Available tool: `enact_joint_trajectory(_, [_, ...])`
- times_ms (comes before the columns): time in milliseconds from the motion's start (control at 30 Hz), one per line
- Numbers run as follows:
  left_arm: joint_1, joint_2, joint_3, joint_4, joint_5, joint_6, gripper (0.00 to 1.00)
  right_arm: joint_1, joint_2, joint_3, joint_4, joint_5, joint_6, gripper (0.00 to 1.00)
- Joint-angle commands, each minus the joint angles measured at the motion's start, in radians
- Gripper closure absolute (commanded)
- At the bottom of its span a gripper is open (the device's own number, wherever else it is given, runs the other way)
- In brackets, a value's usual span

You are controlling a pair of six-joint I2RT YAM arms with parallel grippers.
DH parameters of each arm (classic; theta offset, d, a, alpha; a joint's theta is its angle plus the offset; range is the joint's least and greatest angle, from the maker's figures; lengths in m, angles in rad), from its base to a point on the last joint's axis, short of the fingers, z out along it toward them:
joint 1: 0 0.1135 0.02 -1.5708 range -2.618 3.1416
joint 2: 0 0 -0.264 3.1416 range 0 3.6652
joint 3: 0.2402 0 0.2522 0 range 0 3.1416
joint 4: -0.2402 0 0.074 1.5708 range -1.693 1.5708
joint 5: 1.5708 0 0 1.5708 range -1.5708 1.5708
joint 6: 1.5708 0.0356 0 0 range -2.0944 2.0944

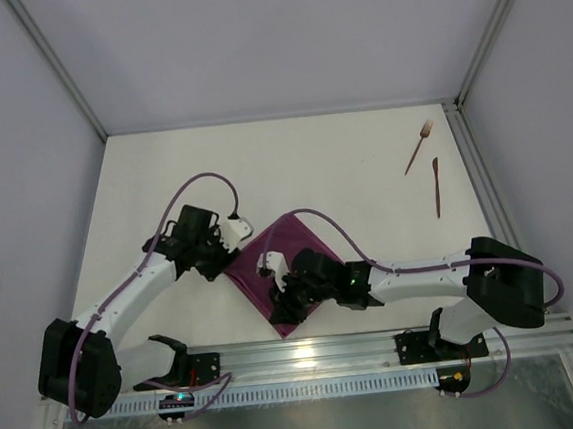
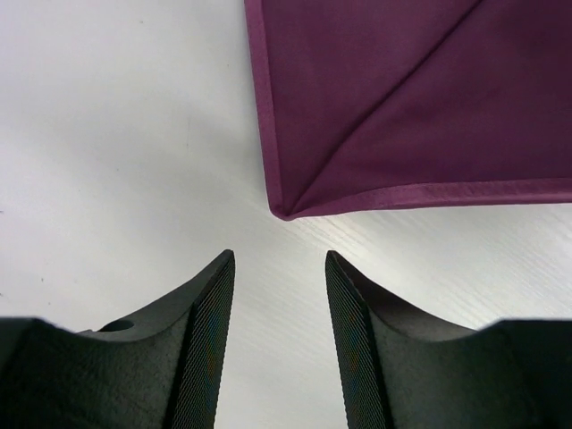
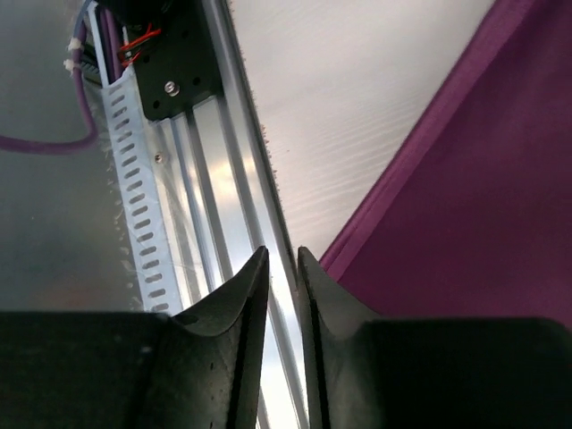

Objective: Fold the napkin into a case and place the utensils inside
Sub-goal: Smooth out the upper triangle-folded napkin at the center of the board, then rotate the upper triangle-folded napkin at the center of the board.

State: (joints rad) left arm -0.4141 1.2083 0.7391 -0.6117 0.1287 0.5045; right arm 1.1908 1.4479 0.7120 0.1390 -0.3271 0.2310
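**Both grippers released at the napkin's corners**

The left gripper [image 2: 279,259] stands with its jaws well apart and nothing between them. It points at the napkin's [image 2: 420,107] left corner, which lies just beyond the fingertips without touching them. The left arm rises from its base to the near left of the napkin, slants up and to the right across the table [image 1: 312,162], and bends at the wrist so that the gripper [image 1: 231,241] tips down beside that corner.

The right gripper [image 3: 282,255] shows only a slim gap between its jaws, and nothing is caught in it. It hangs just off the napkin's [image 3: 483,232] near corner, above the edge of the aluminium rail [image 3: 206,179]. The right arm runs from its base to the near right of the napkin, its forearm stretched low and leftward, and the wrist and gripper [image 1: 279,295] cover the napkin's near part.

The napkin [image 1: 288,236] lies flat between the two grippers, turned like a diamond. In the left wrist view a diagonal crease runs in from its corner and the hem is doubled. The fork [image 1: 419,146] and the knife [image 1: 437,186] lie well apart from the napkin, far to its right, the fork farther back and the knife just nearer.
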Motion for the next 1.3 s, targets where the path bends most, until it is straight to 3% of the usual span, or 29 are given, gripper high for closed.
enact_joint_trajectory(0, [0.006,-0.052,0.074,-0.071,0.094,0.006,0.52,-0.043,-0.014,-0.037,0.122,0.023,0.086,0.77])
enact_joint_trajectory(200, [-0.041,0.032,0.147,-0.046,0.056,-0.037,0.55,-0.153,-0.09,-0.12,0.123,0.081,0.197,0.9])
enact_joint_trajectory(367, [-0.117,0.131,0.151,0.013,-0.04,-0.03,0.59,-0.263,-0.269,-0.218,-0.018,0.204,0.283,0.91])
enact_joint_trajectory(467, [-0.118,0.152,0.146,0.035,-0.047,-0.046,0.59,-0.332,-0.368,-0.27,-0.13,0.292,0.343,0.79])
enact_joint_trajectory(500, [-0.118,0.149,0.143,0.041,-0.05,-0.052,0.59,-0.368,-0.436,-0.295,-0.206,0.322,0.39,0.68])
enact_joint_trajectory(600, [-0.118,0.139,0.12,0.064,-0.058,-0.057,0.56,-0.436,-0.524,-0.339,-0.306,0.362,0.445,0.57])
enact_joint_trajectory(700, [-0.118,0.143,0.102,0.081,-0.096,-0.058,0.54,-0.545,-0.586,-0.382,-0.32,0.303,0.473,0.53])
enact_joint_trajectory(867, [-0.117,0.168,0.082,0.098,-0.118,-0.064,0.54,-0.658,-0.534,-0.413,-0.253,0.173,0.484,0.5])
enact_joint_trajectory(1133, [-0.117,0.152,0.051,0.113,-0.153,-0.069,0.54,-0.665,-0.371,-0.422,-0.11,0.151,0.472,0.51])
enact_joint_trajectory(1267, [-0.117,0.135,0.037,0.112,-0.158,-0.067,0.54,-0.686,-0.327,-0.428,-0.065,0.154,0.467,0.6])
